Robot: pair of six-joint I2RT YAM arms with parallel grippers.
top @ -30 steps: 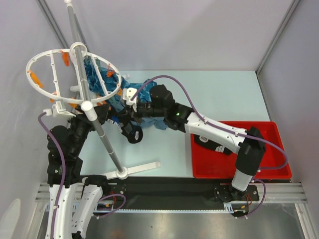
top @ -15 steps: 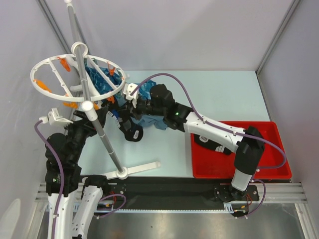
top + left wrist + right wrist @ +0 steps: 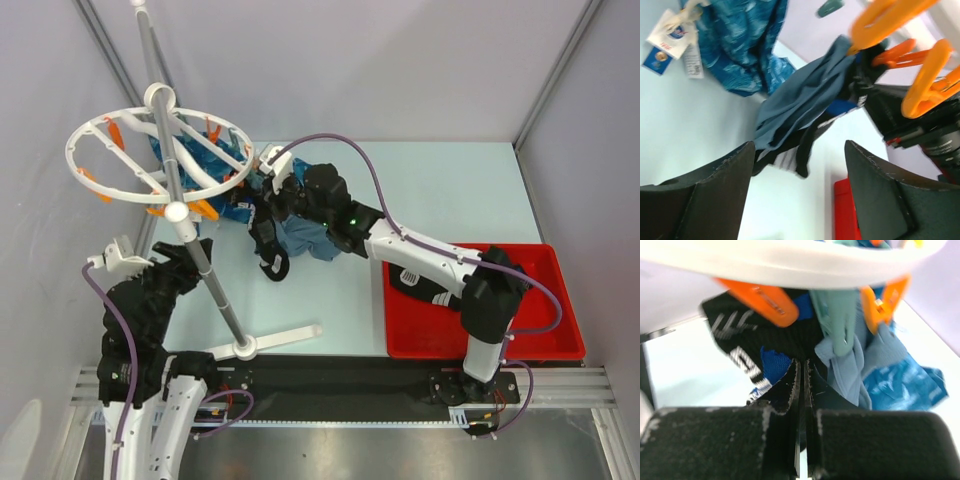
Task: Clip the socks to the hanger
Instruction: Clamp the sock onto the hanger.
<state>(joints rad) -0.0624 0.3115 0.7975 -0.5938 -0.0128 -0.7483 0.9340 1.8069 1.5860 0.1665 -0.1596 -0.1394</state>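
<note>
1 limp black striped sock [image 3: 735, 337] pinched in right pincer [image 3: 801, 367]; left pincer [image 3: 799, 150] spread wide.

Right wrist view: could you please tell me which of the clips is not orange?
The teal clip in the middle, against the grey-blue cloth; the orange clips flank it.

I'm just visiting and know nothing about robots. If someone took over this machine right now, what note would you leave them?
Left end effector: open, empty.
Right end effector: shut on a black sock, raised under the hanger ring beside an orange clip; whether that clip bites the sock is unclear.
Second sock: lying in the red tray.
Done: no sock surely clipped.
Left: confirm or finish this clip, then fetch and clip the tray sock.
</note>
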